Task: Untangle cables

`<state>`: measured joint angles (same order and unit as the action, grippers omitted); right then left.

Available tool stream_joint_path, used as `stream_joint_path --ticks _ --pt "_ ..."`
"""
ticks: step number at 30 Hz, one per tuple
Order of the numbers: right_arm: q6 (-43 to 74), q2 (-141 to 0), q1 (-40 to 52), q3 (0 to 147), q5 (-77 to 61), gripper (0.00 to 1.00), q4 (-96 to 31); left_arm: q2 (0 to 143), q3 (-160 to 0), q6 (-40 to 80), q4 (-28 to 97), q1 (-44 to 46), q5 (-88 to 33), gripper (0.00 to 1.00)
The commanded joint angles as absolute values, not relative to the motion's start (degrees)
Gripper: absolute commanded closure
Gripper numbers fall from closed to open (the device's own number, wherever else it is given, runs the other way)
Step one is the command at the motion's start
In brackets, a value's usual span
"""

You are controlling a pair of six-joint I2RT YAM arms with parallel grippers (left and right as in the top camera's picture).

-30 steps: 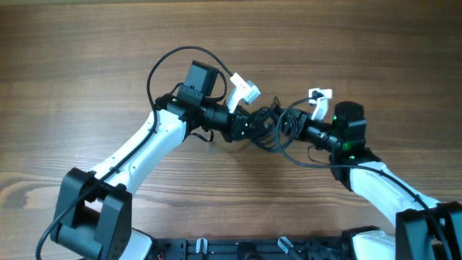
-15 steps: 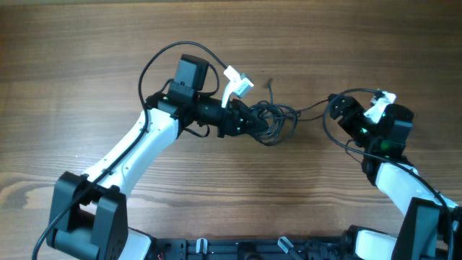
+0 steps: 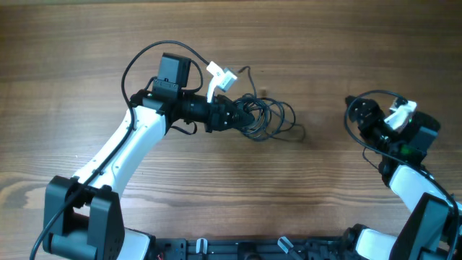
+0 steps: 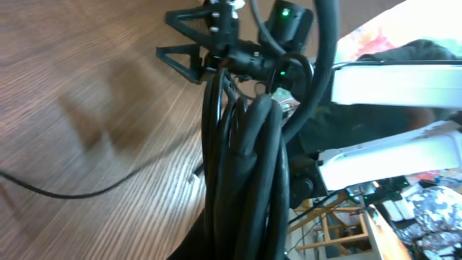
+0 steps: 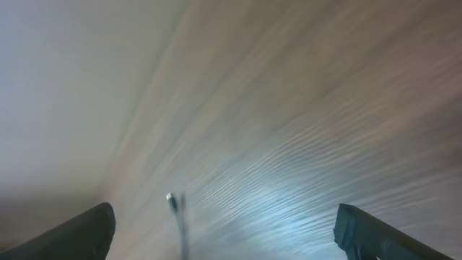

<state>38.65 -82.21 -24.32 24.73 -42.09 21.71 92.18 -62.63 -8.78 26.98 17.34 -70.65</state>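
Note:
The cables point(image 3: 268, 118) are thin black wires in loose overlapping loops held up above the wooden table, with one end sticking up toward the back point(image 3: 242, 71). My left gripper point(image 3: 233, 115) is shut on the left side of the loops. In the left wrist view the black strands point(image 4: 242, 159) run up from between its jaws, filling the middle and hiding the fingers. My right gripper point(image 3: 356, 114) stands wide open to the right, apart from the cables. Its view is blurred, with one thin wire and its silvery plug end point(image 5: 172, 201) on the table between the open fingers point(image 5: 81, 232).
The wooden table point(image 3: 325, 43) stretches bare behind and to both sides. The right arm's own thicker black cable point(image 3: 375, 95) arcs over its wrist. One thin wire point(image 4: 58, 191) trails across the table on the left of the left wrist view.
My right gripper has opened, let go of the cables and drawn back to the right. The left gripper has pulled the bundle to the left, and the loops have spread out.

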Motion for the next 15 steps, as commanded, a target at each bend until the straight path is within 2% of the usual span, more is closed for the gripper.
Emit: stream_joint_path --ticks 1,4,9,11,15 --pt "37.5 -82.7 -23.2 24.0 -62.8 0.00 24.1 90.8 -63.8 -9.8 27.2 17.1 -65.9 0.96" --pt "37.7 -82.7 -20.4 24.0 -69.8 0.01 27.0 90.8 -63.8 -8.8 27.6 17.1 -57.2 0.96" --pt "40.8 -82.7 -13.5 24.0 -68.7 0.00 27.9 90.8 -63.8 6.1 27.5 17.1 -35.2 0.96" --pt "47.7 -82.7 -9.6 24.0 -65.0 0.00 27.9 90.8 -63.8 11.5 27.5 17.1 -28.9 0.96" --pt "58.6 -82.7 -4.4 24.0 -60.1 0.00 28.0 90.8 -63.8 12.7 27.7 18.5 -22.8 0.96"
